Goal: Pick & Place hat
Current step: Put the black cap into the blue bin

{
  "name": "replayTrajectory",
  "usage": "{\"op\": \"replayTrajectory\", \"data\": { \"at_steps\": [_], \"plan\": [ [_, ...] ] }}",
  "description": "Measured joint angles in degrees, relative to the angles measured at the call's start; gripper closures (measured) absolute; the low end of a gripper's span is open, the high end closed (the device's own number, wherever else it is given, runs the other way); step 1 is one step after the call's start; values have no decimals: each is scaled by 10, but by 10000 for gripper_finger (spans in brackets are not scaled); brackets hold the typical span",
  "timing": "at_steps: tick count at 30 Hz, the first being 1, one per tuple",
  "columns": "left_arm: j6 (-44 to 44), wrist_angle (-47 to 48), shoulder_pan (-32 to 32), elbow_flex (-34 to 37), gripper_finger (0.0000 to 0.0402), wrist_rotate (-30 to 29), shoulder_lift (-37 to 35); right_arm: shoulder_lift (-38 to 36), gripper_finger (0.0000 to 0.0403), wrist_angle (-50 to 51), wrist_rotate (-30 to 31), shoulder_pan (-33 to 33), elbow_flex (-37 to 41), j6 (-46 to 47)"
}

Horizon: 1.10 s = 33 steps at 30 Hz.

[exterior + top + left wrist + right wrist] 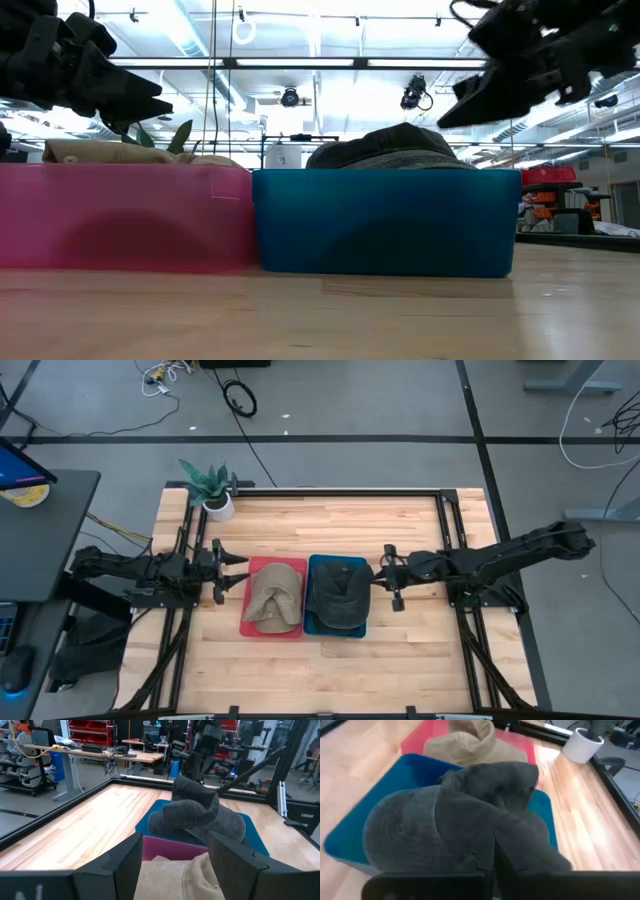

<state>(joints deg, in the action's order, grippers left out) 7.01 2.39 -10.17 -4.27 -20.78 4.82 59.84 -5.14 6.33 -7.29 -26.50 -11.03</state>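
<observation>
On the wooden table (330,660) 2 shallow bins sit side by side and touching: a red bin (252,585) on the left arm's side and a blue bin (314,622) on the right arm's side. A tan hat (274,600) lies crumpled in the red bin, and a dark grey hat (337,596) lies in the blue bin, its crown rising above the rim in the low view (395,150). The left gripper (228,569) hovers just beside the outer edge of the red bin, its 2 fingers spread wide with nothing between them; the left wrist view shows both dark fingers (125,865) well apart, framing the tan hat (185,877) and, beyond it, the grey hat (195,817) in the blue bin (150,820). The right gripper (385,573) sits at the opposite edge of the blue bin, close to the grey hat; in the right wrist view its fingers (507,857) appear drawn close together over the grey fabric (450,822), though whether they pinch the cloth cannot be told. In the low view both grippers hang above bin height, one at each upper corner. A small potted plant (213,490) in a white pot stands near the table's far corner on the left arm's side.
</observation>
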Motion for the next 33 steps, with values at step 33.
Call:
{"op": "replayTrajectory", "data": {
  "at_steps": [33],
  "plan": [
    [-1, 5, 0, 0, 177, 0, 0, 272, 394, 60, -43, 61, -97, 34]
  ]
}}
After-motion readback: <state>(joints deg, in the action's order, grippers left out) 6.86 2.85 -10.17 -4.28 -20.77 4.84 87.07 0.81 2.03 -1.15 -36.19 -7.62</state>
